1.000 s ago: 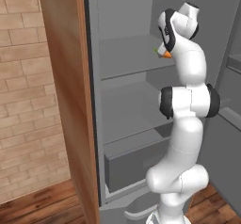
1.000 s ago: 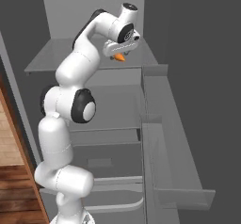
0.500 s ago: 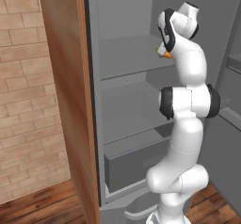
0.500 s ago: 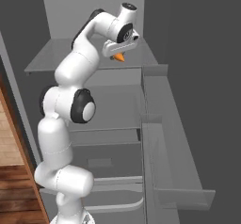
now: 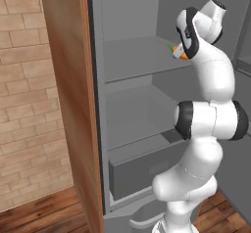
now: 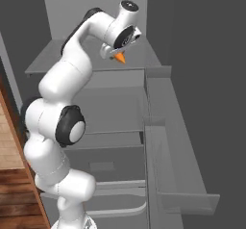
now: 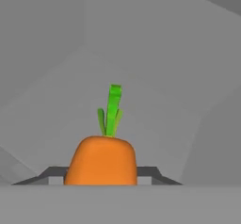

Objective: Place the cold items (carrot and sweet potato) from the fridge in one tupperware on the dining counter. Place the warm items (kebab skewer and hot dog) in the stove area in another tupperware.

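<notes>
An orange carrot [image 7: 102, 158] with a green top is clamped between my gripper [image 7: 101, 177] fingertips, and it fills the gap between them. From the left base the carrot [image 5: 180, 54] shows at the hand, just above the fridge's upper shelf [image 5: 132, 60]. Its orange tip [image 6: 119, 58] pokes out under the gripper [image 6: 114, 53] in the right base view. The arm reaches up into the open fridge. The sweet potato, both tupperware, the kebab skewer and the hot dog are out of view.
The fridge has a lower shelf [image 5: 132, 124] and a grey drawer [image 5: 142, 166] beneath it. The open door's bins [image 6: 178, 175] stand to the right of the arm. A wooden side panel [image 5: 68, 90] and a brick wall [image 5: 24, 104] lie to the left.
The jaws have gone from wide to shut on the carrot. The hand has barely moved, but the arm has shifted.
</notes>
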Robot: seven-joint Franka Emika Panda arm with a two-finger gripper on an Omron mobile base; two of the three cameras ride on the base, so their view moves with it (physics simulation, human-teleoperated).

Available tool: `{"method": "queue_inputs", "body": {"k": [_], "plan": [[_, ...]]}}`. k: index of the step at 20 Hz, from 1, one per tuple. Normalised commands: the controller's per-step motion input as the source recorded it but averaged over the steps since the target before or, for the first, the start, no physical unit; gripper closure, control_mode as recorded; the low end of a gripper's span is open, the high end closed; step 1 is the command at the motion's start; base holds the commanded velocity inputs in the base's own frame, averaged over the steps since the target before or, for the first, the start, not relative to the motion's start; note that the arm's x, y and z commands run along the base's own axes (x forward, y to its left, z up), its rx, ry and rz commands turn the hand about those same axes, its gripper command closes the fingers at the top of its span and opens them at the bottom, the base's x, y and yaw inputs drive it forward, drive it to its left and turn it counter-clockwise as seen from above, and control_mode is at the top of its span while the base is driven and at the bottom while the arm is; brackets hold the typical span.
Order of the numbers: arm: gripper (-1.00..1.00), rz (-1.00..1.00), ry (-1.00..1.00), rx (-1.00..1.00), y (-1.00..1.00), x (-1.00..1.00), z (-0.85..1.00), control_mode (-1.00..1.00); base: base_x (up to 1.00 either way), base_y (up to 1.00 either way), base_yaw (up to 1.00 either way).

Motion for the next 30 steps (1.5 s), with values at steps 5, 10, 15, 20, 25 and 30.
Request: {"method": "queue_inputs", "body": {"k": [5, 10, 15, 20, 25, 30], "plan": [[1.0, -0.1, -0.13, 0.0, 0.23, -0.75, 0.07, -1.0, 0.0, 0.0, 0.0], [1.0, -0.2, -0.1, -0.04, 0.13, -0.89, 0.0, -1.0, 0.0, 0.0, 0.0], [1.0, -0.26, -0.01, 0.0, 0.1, -0.94, 0.03, -1.0, 0.0, 0.0, 0.0], [1.0, -0.22, 0.0, 0.0, 0.25, -0.7, 0.07, -1.0, 0.0, 0.0, 0.0], [1.0, -0.12, 0.04, -0.01, 0.19, -0.49, 0.03, -1.0, 0.0, 0.0, 0.0], [1.0, -0.03, 0.04, 0.01, 0.2, -0.5, -0.07, -1.0, 0.0, 0.0, 0.0]]}}
